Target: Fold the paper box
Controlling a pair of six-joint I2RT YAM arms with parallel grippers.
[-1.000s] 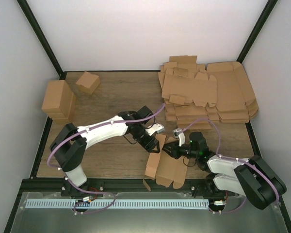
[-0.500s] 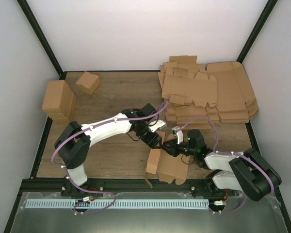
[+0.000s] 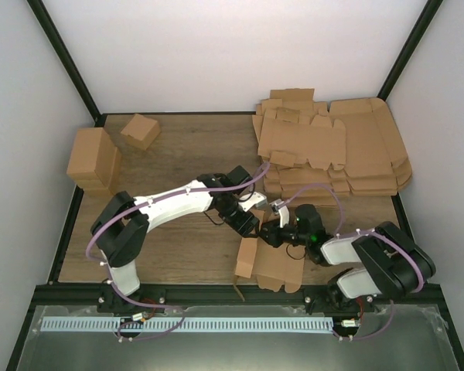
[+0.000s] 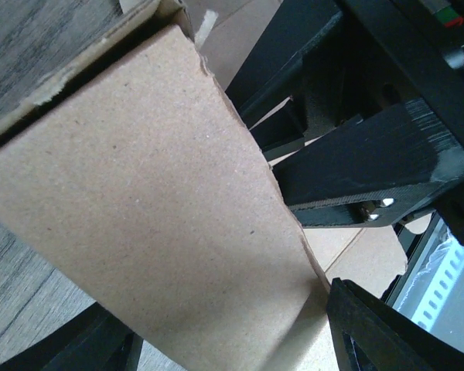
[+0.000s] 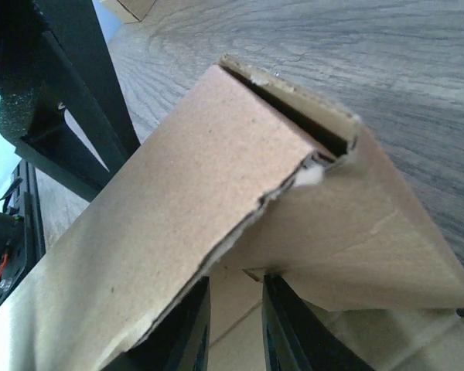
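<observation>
— The wooden surface (image 3: 178,154): what lies by its near edge?
— The paper box (image 3: 267,267), just right of the middle, one panel raised. The left pincer (image 3: 254,225) is spread, straddling that panel.
— The right pincer (image 3: 267,232)?
— Fingers close together at the same flap; pinching or not, I cannot tell. Flat cardboard sheets (image 3: 332,147) are stacked in the far right corner.

**Brown card, black fingers, grained wood**

The paper box (image 3: 269,267) at both grippers is plain brown with no print, and its torn edge is paler. The left gripper (image 3: 253,226) and the right gripper (image 3: 268,234) are black. The left arm (image 3: 170,205) behind its gripper is white with black joints, and a purple cable (image 3: 240,184) runs along it. The table (image 3: 178,154) has grey-brown wood grain. The cardboard stack (image 3: 356,154) beyond the right gripper is the same brown.
</observation>
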